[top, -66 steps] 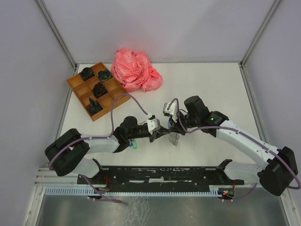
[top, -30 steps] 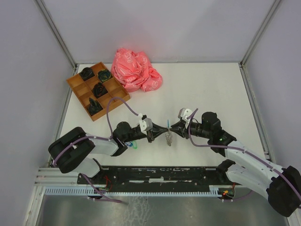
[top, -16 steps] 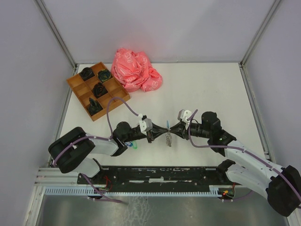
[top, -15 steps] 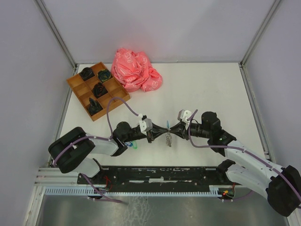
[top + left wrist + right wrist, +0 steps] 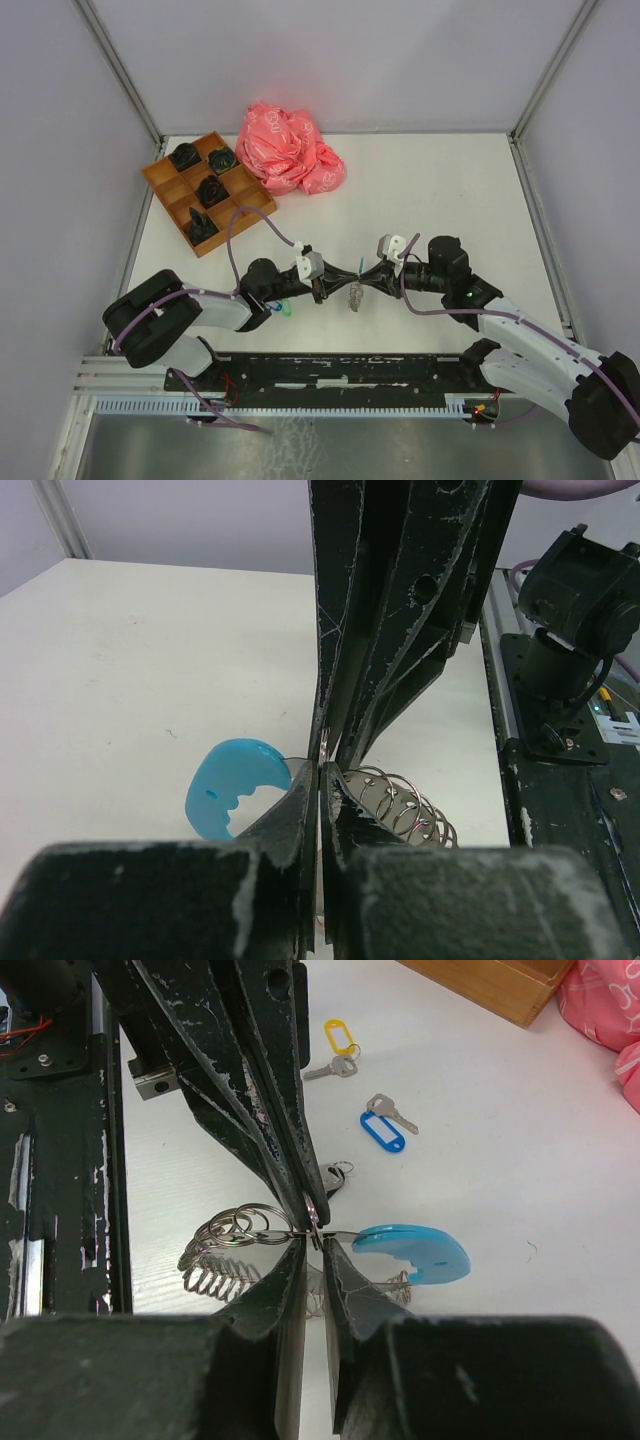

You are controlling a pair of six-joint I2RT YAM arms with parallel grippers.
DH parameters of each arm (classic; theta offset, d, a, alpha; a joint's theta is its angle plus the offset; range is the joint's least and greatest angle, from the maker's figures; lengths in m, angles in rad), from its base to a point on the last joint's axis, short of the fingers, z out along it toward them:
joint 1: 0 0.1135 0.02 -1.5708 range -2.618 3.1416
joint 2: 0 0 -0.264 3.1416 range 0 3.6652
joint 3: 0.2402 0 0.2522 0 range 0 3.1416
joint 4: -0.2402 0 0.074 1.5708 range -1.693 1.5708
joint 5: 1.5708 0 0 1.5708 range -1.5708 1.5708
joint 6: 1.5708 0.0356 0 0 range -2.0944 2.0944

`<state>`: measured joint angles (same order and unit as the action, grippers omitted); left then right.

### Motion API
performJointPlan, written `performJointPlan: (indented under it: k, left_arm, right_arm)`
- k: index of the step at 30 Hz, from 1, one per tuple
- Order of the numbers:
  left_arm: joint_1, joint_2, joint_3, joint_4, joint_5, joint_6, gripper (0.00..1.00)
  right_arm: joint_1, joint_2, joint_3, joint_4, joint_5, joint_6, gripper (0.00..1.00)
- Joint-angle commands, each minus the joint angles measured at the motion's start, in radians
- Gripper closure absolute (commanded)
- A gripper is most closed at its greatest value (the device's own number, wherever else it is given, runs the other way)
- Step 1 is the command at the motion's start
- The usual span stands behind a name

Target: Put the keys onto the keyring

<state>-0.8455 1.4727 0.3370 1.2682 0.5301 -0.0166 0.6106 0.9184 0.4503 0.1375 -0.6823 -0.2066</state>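
**Q:** Table?
**A:** White, flat, enclosed by pale walls.

**Q:** Left arm and right arm?
**A:** Extended from near edge and converging tip to tip. Met well apart from wooden tray, toward its near-right.

**Q:** Pink plastic bag?
**A:** Crumpled, resting against right-hand side of wooden tray.

**Q:** Contents of wooden tray?
**A:** Partitioned into compartments. Loaded with dark items in four of them, too small to identify.

**Q:** Left gripper?
**A:** Clenched, with fingertips pressed together on thin wire of keyring.

**Q:** Right gripper?
**A:** Closed down to a narrow slit, pinching same wire directly opposite left gripper, tips almost touching.

**Q:** Location of keyring?
**A:** Suspended between both grippers, well apart from wooden tray on its near-right side. Split at pinch point into coiled silver loops on one side and light blue curved segment on other. Contact with table: cannot tell.

**Q:** Keys?
**A:** Flat on table, apart from keyring, on its wooden-tray side. Seen from right wrist as key with yellow tag, key with blue tag, and dark-tagged key nearest keyring, partly hidden behind left gripper fingers.
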Motion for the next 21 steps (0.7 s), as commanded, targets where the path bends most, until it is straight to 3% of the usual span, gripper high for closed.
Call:
performJointPlan:
  k: [1,7,21]
  left_arm:
    - [0.002,-0.008,0.015,0.073,0.027,-0.027,0.97]
    - [0.001,-0.017,0.023,0.017,0.057,0.002,0.96]
    - [0.001,-0.123,0.082,-0.32,0.065,0.186,0.77]
  right_arm:
    - [0.004,-0.006,0.056,0.033,-0.045,-0.007,0.84]
    - [0.003,0.01,0.112,-0.083,-0.027,-0.044,0.99]
    - [0.031,0.127,0.453,-0.701,0.044,-0.286,0.99]
